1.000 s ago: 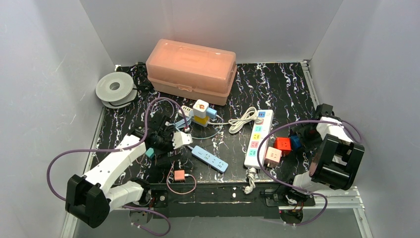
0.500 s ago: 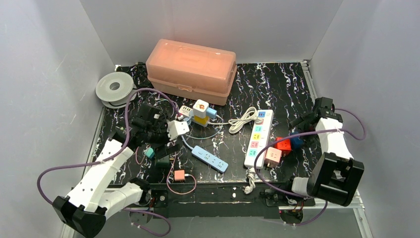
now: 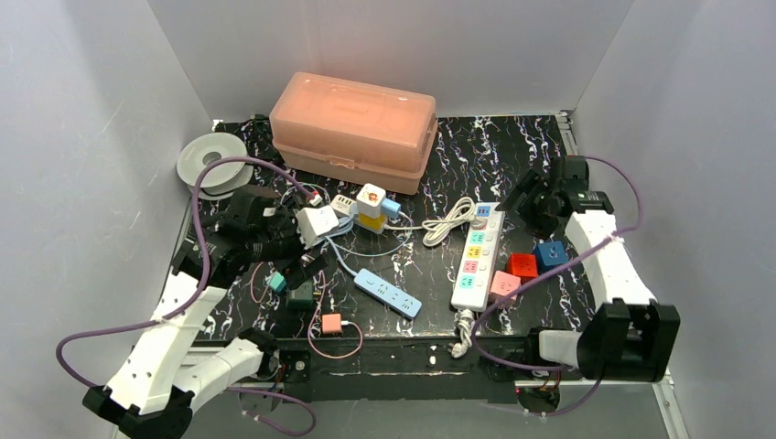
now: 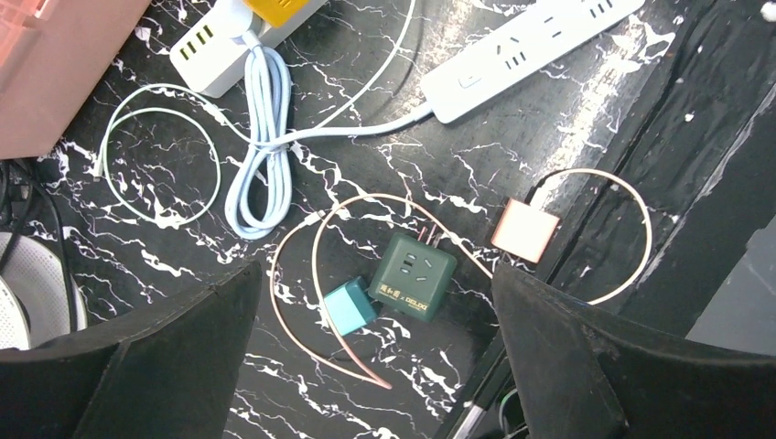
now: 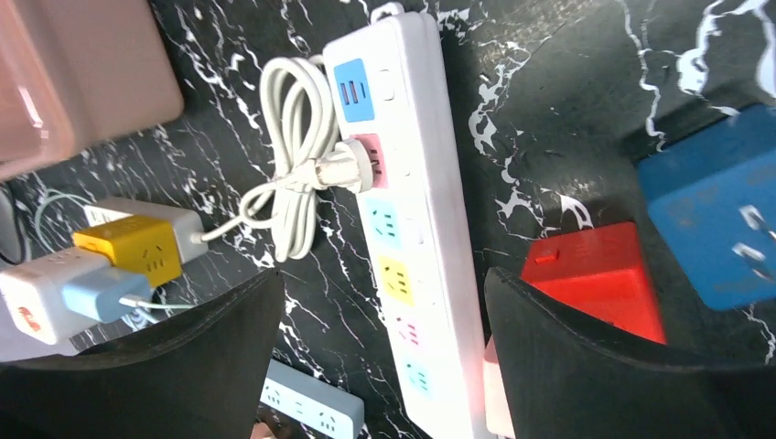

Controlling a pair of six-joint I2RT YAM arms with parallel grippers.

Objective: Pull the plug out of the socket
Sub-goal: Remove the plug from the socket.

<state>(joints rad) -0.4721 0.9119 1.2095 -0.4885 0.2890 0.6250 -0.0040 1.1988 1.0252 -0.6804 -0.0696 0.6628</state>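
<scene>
Right gripper (image 5: 382, 274): fingers spread wide, nothing held. It hangs above the far half of the white power strip (image 3: 479, 256), clear of it.

White plug (image 5: 355, 165): seated in the strip's pink socket, next to the blue USB panel at the far end. Its white cord (image 5: 295, 160) lies bundled in a coil just beside the strip, on the side toward the yellow cube adapter (image 5: 133, 245).

Red cube adapter (image 3: 522, 265) and blue cube adapter (image 3: 552, 253) sit side by side on the black marbled table (image 3: 512, 155), to the right of the strip. Pink cube adapter (image 3: 504, 285) touches the strip's near right edge.

Left gripper (image 4: 373, 283): also spread, empty. It hovers over a dark green cube adapter (image 4: 414, 274) with a teal plug (image 4: 348, 306) just beside it. A thin pinkish cord loops around both.

Light-blue power strip (image 3: 388, 292) lies between the two arms. Peach plastic box (image 3: 357, 128) stands at the back, with a grey spool (image 3: 215, 165) to its left.
</scene>
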